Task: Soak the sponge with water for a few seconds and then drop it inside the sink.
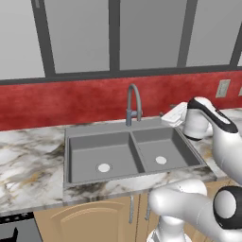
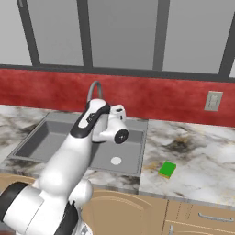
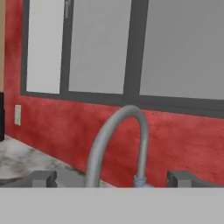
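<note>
gripper [image 3: 111,178]: jaws apart, holding nothing | faucet [image 3: 118,144]: straight ahead of it, near | sponge [image 2: 167,169]: on counter, well off to its right | sink [image 1: 71,156]: below it

Even, shadowless rendered light, no glare; coarse, slightly soft pixels, softest in the hand view.

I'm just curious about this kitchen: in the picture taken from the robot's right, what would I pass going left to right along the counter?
The sink, then the faucet, then the round drain, then the green sponge, then the wall outlet.
</note>
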You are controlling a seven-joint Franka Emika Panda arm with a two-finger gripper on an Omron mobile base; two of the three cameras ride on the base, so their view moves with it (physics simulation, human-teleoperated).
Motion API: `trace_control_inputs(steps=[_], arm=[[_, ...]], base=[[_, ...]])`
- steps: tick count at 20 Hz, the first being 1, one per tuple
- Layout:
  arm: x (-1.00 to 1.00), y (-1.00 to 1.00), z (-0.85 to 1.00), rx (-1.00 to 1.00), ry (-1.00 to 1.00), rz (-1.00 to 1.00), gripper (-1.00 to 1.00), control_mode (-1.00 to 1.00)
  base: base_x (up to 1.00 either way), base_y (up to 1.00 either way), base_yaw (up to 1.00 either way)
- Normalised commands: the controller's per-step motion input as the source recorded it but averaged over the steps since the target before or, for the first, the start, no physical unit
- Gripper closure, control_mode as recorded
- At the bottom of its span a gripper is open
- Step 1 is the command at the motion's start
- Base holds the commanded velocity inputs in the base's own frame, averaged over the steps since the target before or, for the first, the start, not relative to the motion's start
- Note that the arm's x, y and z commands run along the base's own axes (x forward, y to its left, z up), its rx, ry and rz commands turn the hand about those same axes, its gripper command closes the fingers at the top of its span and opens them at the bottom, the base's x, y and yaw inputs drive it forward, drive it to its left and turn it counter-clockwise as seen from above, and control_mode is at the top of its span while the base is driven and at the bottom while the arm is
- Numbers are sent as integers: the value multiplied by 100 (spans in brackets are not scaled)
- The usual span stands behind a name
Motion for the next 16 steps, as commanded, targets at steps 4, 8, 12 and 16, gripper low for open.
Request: trace_control_inputs(steps=[4, 8, 12, 16], arm=[[26, 0, -20, 0, -1, 0, -100, -100], [22, 0, -11, 0, 0, 0, -100, -100], [19, 0, -2, 0, 0, 0, -100, -100], [12, 0, 0, 0, 0, 0, -100, -100]], base=[[0, 0, 0], [0, 0, 0], [0, 0, 0], [0, 0, 0]])
